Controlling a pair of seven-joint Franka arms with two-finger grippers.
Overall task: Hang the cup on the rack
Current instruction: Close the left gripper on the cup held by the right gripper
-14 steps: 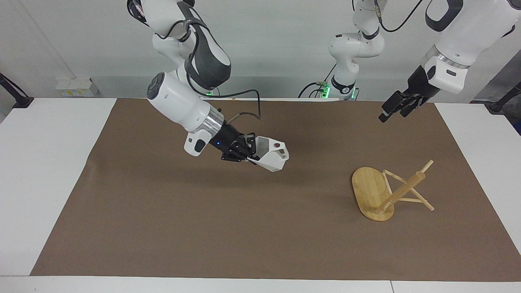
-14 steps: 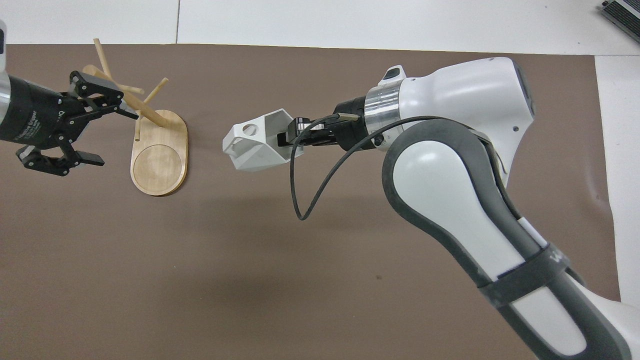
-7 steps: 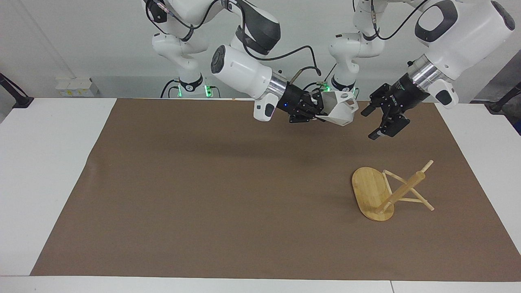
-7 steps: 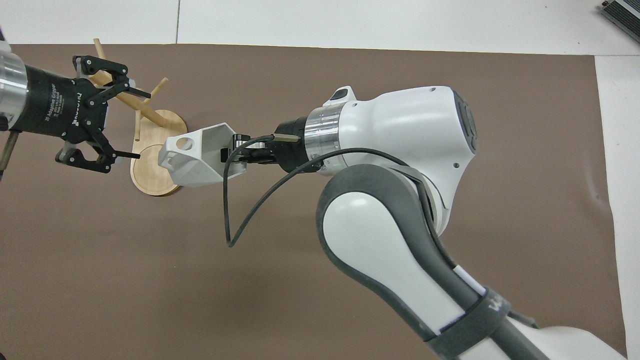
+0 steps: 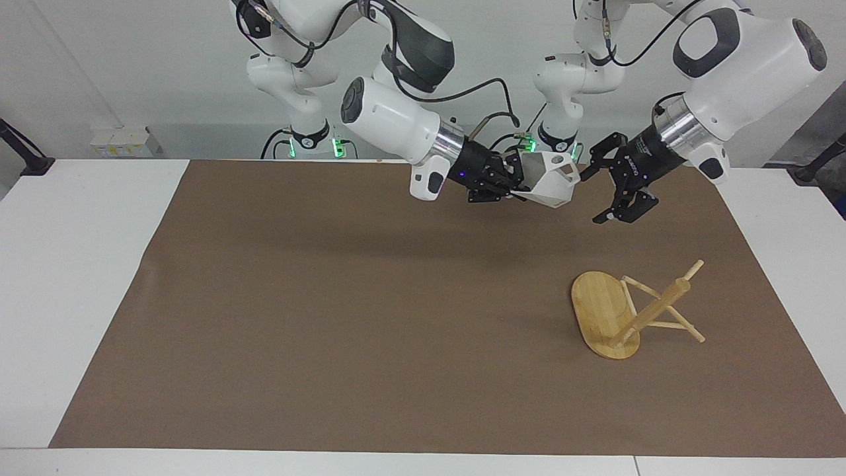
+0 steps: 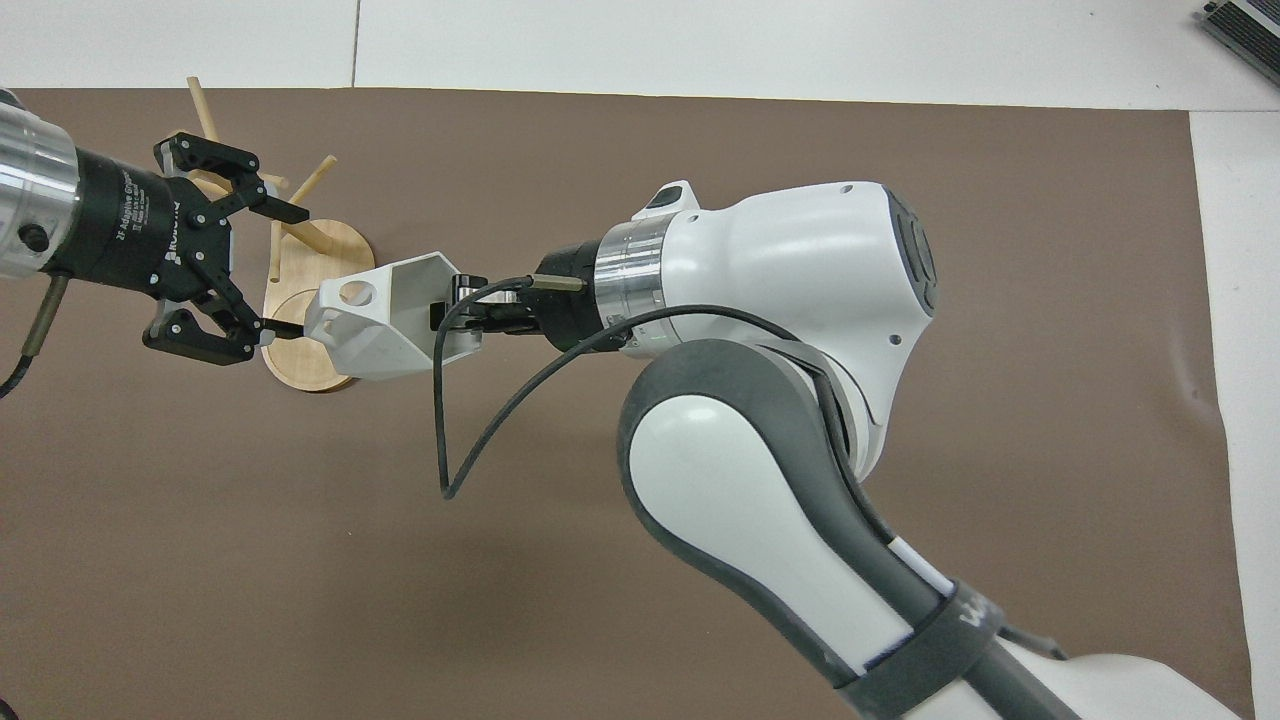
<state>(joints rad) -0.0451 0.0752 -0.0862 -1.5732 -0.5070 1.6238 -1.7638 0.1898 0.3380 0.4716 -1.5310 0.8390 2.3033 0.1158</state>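
My right gripper (image 5: 522, 185) is shut on the rim wall of the white faceted cup (image 5: 552, 180) and holds it in the air, tipped sideways, handle hole upward. It also shows in the overhead view (image 6: 450, 310), with the cup (image 6: 365, 325). My left gripper (image 5: 593, 196) is open, its fingers spread just beside the cup's handle end without touching it; in the overhead view it (image 6: 293, 270) is over the rack. The bamboo rack (image 5: 628, 314) stands upright on the mat toward the left arm's end, its oval base (image 6: 340, 245) flat, its pegs in the air.
A brown mat (image 5: 330, 297) covers most of the white table (image 5: 66, 264). A black cable (image 6: 470, 440) loops down from the right wrist.
My right gripper has carried the cup up and toward the left arm's end. My left gripper has swung in to the cup's handle end, fingers open. The rack has not moved.
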